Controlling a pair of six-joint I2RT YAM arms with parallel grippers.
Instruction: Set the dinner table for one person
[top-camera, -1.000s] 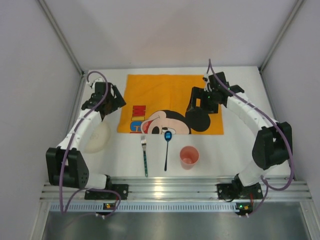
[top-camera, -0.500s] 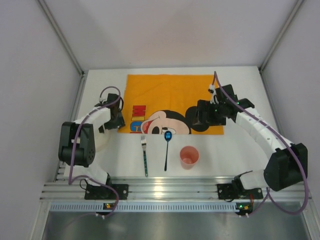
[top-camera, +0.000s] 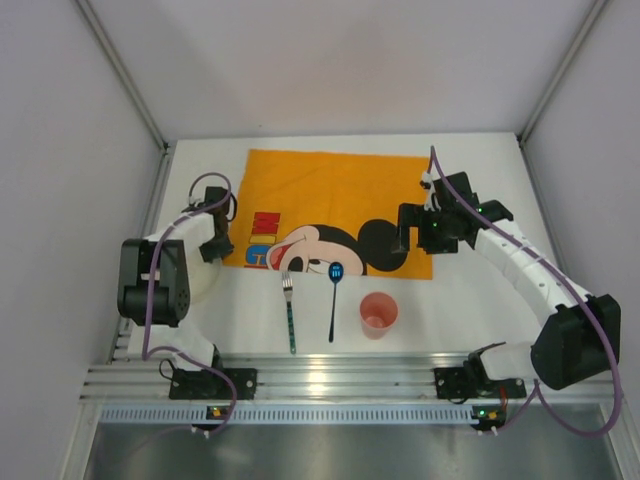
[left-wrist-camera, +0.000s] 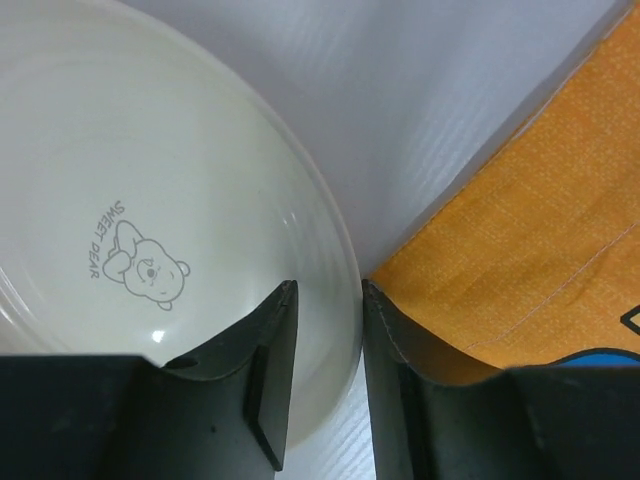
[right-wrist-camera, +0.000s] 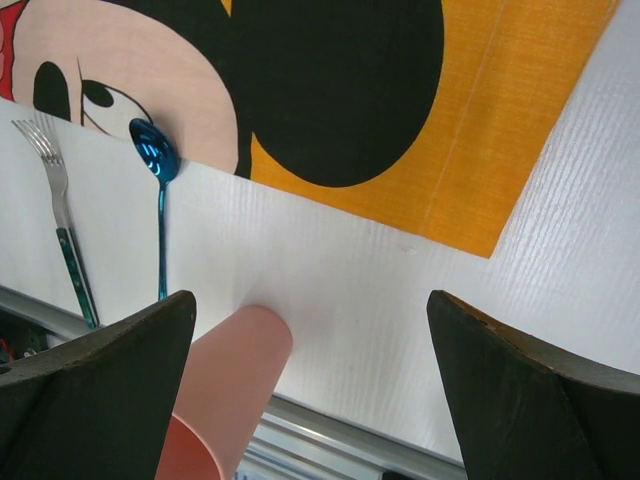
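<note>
The white dinner table (top-camera: 470, 300) carries an orange cartoon-mouse placemat (top-camera: 330, 190), lying slightly askew. A white plate (top-camera: 192, 282) with a small bear print (left-wrist-camera: 140, 265) sits at the placemat's left edge. My left gripper (top-camera: 212, 240) straddles the plate's right rim (left-wrist-camera: 328, 290), jaws drawn close onto it: one finger inside the plate, the other outside against the placemat's edge (left-wrist-camera: 540, 250). My right gripper (top-camera: 420, 245) hovers wide open over the placemat's near right corner (right-wrist-camera: 310, 300) and holds nothing.
A green-handled fork (top-camera: 290, 315), a blue spoon (top-camera: 334, 290) and an upright pink cup (top-camera: 378, 313) stand in a row in front of the placemat. The cup (right-wrist-camera: 225, 390) is to the left of my right gripper, closer to the near edge. The ribbed aluminium rail (top-camera: 330, 375) runs along the near edge.
My left gripper came down onto the plate's rim and narrowed its jaws. The placemat slid left and turned slightly. The right gripper drew nearer, staying open.
</note>
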